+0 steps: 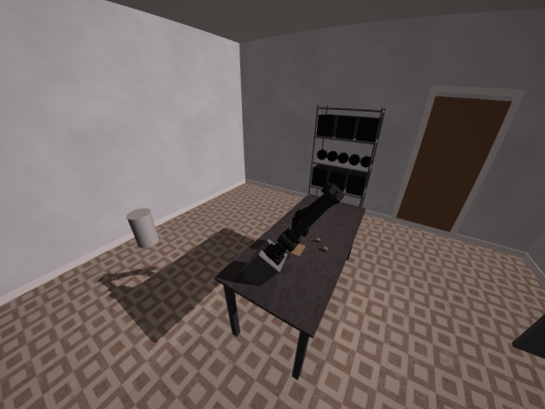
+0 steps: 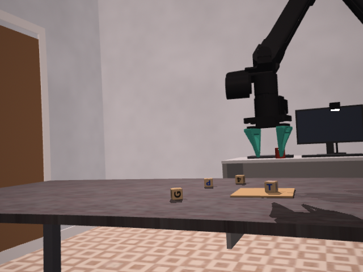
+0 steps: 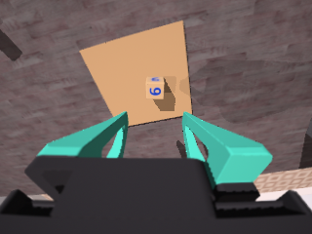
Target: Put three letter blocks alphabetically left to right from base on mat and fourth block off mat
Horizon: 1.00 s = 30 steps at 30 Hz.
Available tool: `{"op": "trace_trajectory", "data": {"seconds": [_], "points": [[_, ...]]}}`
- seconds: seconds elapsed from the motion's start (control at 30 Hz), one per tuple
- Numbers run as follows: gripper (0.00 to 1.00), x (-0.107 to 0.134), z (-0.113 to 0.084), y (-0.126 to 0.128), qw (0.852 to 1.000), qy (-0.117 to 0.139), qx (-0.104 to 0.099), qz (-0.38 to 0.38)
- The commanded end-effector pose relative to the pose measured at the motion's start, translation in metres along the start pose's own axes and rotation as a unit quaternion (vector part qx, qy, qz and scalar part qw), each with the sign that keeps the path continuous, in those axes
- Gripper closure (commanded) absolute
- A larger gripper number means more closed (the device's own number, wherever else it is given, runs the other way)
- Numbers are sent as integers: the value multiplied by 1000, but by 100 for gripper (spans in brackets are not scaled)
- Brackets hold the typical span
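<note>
Pincer point(image 2: 269, 156) point(image 3: 155, 116) partly open, pointing down

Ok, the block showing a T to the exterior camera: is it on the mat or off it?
On the mat: the wrist view shows mat on every side of the block.

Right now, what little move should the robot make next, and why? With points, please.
Probably lower the open jaws around the block on the mat point(image 2: 271, 186) point(image 3: 155, 88): it shows a digit on top, not a letter, so it seems to be the one to take off the mat point(image 1: 299, 250) point(image 2: 249, 192) point(image 3: 127, 54). The jaws hang above it, holding nothing.
</note>
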State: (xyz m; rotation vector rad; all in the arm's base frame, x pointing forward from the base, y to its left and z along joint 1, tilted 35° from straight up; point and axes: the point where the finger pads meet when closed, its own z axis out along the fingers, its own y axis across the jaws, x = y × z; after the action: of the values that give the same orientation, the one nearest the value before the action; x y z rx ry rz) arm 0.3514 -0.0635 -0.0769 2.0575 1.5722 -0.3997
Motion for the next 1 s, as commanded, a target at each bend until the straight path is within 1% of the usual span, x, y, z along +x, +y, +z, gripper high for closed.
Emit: {"op": "trace_trajectory", "data": {"seconds": [0.0,0.23,0.33,0.4,0.8,0.87,0.9,0.97], "points": [[42,0,4,9,1000,0,-4,4],[42,-1,12,5,1000,-1,-1,2],[42,3,11,4,1000,1,-4,-3],[42,-1,16,3,1000,-1,0,1],[42,-2,36,-1,1000,-1,3,-1],[42,-2,36,-1,1000,-1,3,-1],[42,3,34,-1,1000,0,-2,-8],[42,-2,40,-1,1000,-1,2,0]]}}
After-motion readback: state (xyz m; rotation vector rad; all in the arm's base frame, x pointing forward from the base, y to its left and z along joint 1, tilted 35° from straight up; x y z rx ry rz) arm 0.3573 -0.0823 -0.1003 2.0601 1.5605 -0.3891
